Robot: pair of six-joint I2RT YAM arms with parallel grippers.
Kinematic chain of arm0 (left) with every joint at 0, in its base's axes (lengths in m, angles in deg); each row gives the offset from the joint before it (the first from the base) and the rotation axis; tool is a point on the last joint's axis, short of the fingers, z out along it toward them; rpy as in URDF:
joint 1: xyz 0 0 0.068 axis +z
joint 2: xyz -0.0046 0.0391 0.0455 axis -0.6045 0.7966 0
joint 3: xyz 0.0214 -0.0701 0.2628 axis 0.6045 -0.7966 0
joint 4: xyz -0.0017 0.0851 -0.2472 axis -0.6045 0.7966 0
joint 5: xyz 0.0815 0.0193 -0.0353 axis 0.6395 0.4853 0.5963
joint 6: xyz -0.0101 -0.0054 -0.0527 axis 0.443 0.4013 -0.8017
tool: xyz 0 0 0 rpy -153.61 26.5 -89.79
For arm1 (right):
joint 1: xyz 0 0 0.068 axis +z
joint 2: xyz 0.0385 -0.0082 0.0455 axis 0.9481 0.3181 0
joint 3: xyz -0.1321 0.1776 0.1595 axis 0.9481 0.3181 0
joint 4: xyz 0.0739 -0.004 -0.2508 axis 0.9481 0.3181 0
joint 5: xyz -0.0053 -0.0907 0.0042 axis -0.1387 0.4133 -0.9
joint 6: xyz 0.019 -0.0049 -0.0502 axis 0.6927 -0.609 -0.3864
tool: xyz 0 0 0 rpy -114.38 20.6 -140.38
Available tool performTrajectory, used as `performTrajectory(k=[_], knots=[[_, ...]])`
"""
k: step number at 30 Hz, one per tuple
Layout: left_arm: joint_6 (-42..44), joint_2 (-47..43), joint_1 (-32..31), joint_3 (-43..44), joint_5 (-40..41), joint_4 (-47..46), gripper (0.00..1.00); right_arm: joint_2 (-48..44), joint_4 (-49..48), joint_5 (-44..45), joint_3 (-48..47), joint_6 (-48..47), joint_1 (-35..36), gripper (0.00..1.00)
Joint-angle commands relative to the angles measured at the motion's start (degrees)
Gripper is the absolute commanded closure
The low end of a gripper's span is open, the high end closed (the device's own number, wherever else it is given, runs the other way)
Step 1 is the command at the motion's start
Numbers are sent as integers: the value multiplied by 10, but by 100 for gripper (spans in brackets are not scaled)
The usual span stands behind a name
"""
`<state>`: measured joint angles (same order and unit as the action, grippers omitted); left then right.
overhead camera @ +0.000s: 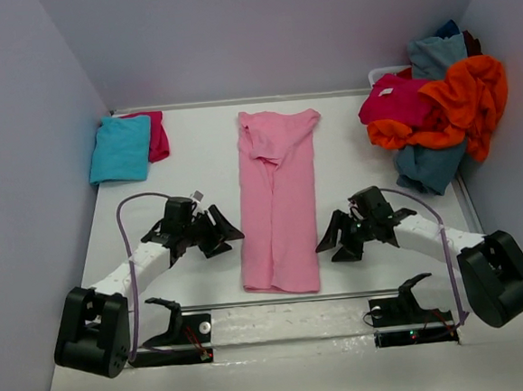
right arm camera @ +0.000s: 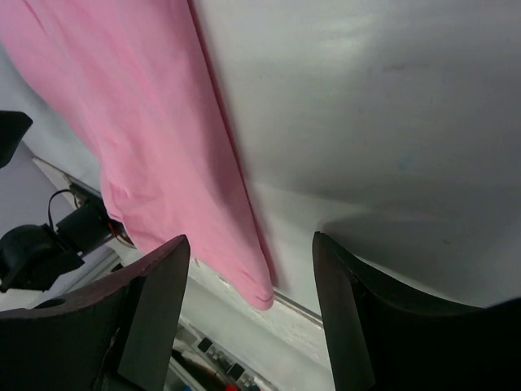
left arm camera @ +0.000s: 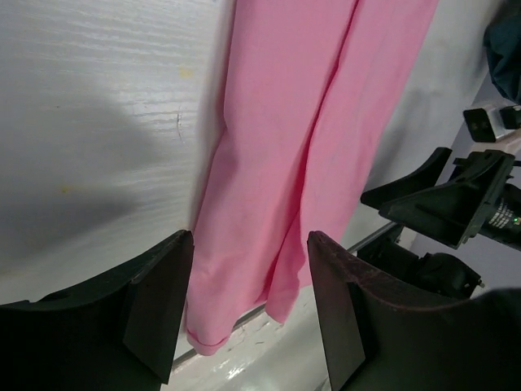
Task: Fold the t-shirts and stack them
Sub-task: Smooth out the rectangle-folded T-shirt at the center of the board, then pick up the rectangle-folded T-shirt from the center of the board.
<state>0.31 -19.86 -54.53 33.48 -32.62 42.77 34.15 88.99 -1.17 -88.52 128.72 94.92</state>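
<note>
Two arms, both sets of jaws spread wide with nothing between them. The left arm (overhead camera: 149,259) and right arm (overhead camera: 427,230) flank the near half of the light pink t-shirt (overhead camera: 278,203), each just beside a long edge and not touching cloth.

- Pink shirt: lies mid-worktop (overhead camera: 196,164) as a long narrow strip, sides already folded in, collar at the far end. The hem reaches the near edge by the mounting rail (overhead camera: 279,301).
- Done stack, far left: turquoise t-shirt (overhead camera: 120,149) on top of a magenta t-shirt (overhead camera: 157,136).
- Waiting heap, far right: orange t-shirt (overhead camera: 471,97), a second magenta one (overhead camera: 399,99), grey-blue t-shirt (overhead camera: 432,168).

Risks as I judge them:
- Layered edges. Both wrist views show folded-in flaps along the strip. A shallow pinch could take only the top layer, and the lengthwise fold would fall open on lifting.
- Uneven pick. If the two sets of jaws bite at different points along the strip, the cross-fold will land skewed, with the hem off the collar line.
- Hem at the edge. A downward push here could drive cloth against or over the rail, and a corner might snag.
- Collar end looks rumpled. Folding onto it could leave a lumpy bundle that sits badly on the stack.
- Slack cable loops on both arms bow outward, well clear of the cloth.
</note>
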Motion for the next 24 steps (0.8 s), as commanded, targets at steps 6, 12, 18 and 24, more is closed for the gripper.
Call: performTrajectory(k=[6,12,18,24], knots=[[-9,39,-2,-47,-67,-77,31,-64,-110,-82,116,111,39,32],[-14,59,-2,-59,-86,-94,31,-33,-218,-97,150,172,73,31],[-21,62,-8,-77,-104,-105,31,24,-310,-96,168,222,131,31],[-37,50,-20,-106,-117,-111,31,37,-377,-86,209,275,158,32]])
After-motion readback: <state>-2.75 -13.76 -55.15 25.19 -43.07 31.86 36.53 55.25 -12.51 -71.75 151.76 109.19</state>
